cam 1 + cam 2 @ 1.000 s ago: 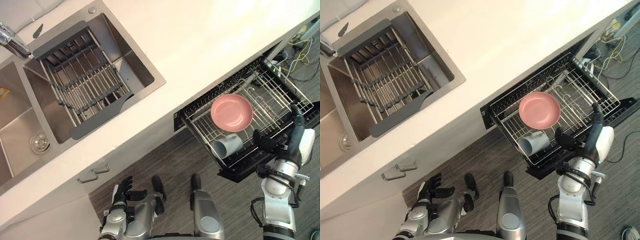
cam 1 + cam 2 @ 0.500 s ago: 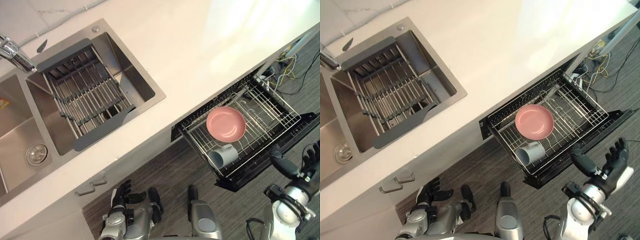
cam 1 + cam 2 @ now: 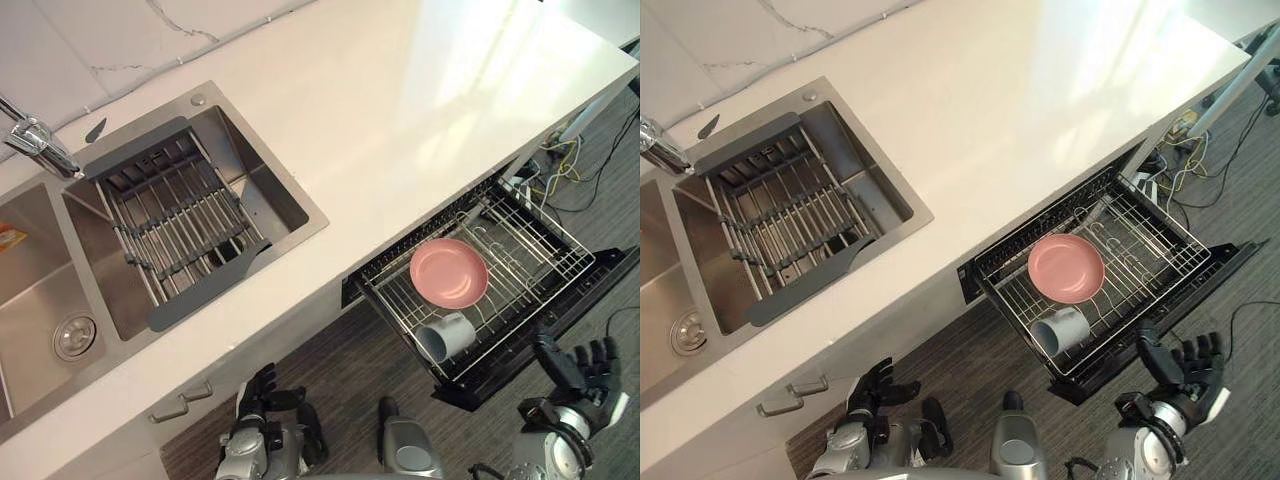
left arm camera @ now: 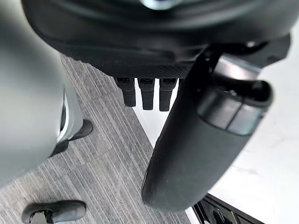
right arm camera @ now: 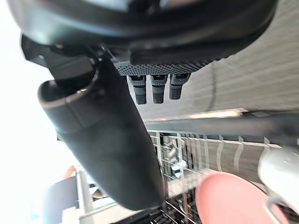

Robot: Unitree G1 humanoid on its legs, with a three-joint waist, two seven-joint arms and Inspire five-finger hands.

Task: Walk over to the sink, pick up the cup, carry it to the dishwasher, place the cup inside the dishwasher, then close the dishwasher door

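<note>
A pale grey cup (image 3: 447,337) lies on its side at the near end of the dishwasher's wire rack (image 3: 530,262), beside a pink plate (image 3: 449,272). The rack is pulled out and the dark dishwasher door (image 3: 585,298) hangs open below it. My right hand (image 3: 580,367) is low at the lower right, in front of the door's edge, open with fingers spread and nothing in it. My left hand (image 3: 262,388) hangs low by the cabinet front, fingers relaxed, holding nothing. From the right wrist the plate (image 5: 233,198) and rack show past the fingers (image 5: 156,88).
A steel double sink (image 3: 290,205) with a grey drying rack (image 3: 175,220) lies at the left, its tap (image 3: 30,140) behind it. White counter (image 3: 400,90) runs across. A cabinet handle (image 3: 180,403) is below the sink. Cables (image 3: 565,160) lie on the floor at the right.
My right hand has drawn back from the rack and dropped low in front of the door, fingers spread. The view has risen and shifted, showing more counter.
</note>
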